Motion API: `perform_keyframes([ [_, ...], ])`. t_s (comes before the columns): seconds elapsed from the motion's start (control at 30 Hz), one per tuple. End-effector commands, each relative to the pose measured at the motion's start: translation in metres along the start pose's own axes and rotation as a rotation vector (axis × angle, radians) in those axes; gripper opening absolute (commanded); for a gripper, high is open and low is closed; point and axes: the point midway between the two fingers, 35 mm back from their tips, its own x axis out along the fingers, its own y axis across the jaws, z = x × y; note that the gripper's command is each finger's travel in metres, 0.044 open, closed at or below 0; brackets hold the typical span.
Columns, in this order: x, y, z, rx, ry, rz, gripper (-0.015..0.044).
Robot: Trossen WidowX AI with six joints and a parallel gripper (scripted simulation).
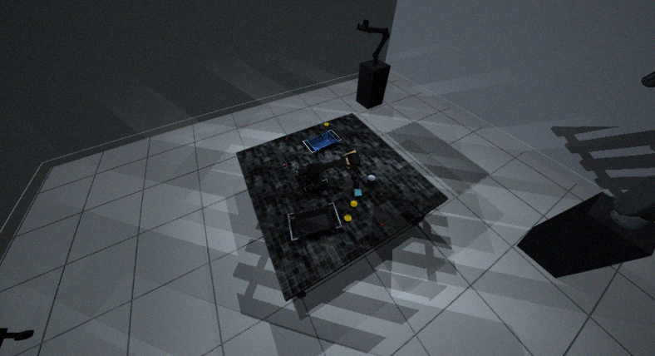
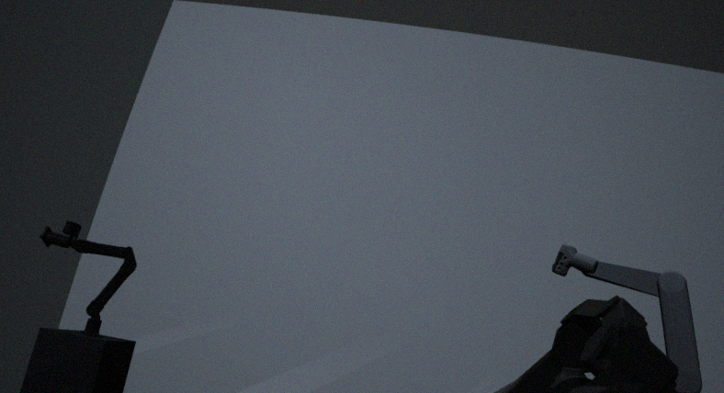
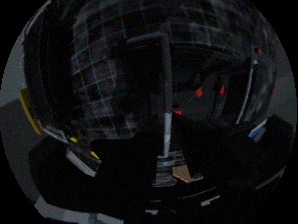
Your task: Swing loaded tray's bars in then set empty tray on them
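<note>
In the top view, a dark tray (image 1: 315, 224) with white wire bars at its two ends lies at the front of the dark table (image 1: 403, 193). A blue tray (image 1: 321, 142), also with white bars at its ends, lies at the back. My black arm stands between them and reaches left and to the front. Its base is next to a small tan piece (image 1: 352, 157). In the wrist view the gripper (image 3: 166, 163) is dark, its fingers are close together, and a tan piece and some of the table show between them. A thin pale bar (image 3: 166, 96) runs straight ahead of it, with red blocks (image 3: 200, 90) to the right.
Two yellow discs (image 1: 353, 203) (image 1: 347, 217), a cyan block (image 1: 357, 192) and a white ball (image 1: 371, 177) lie right of the arm. Another yellow disc (image 1: 326, 123) is at the back edge. The exterior view shows only a wall and other arms on pedestals.
</note>
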Motion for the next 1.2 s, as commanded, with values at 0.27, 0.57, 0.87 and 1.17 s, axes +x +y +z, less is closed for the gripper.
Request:
perform_keyframes([
  [0.27, -0.034, 0.003, 0.001, -0.001, -0.008, 0.002, 0.0089],
  [0.57, -0.034, 0.003, 0.001, -0.001, -0.008, 0.002, 0.0089],
  [0.87, -0.034, 0.003, 0.001, -0.001, -0.008, 0.002, 0.0089],
  [1.17, -0.034, 0.003, 0.001, -0.001, -0.008, 0.002, 0.0],
])
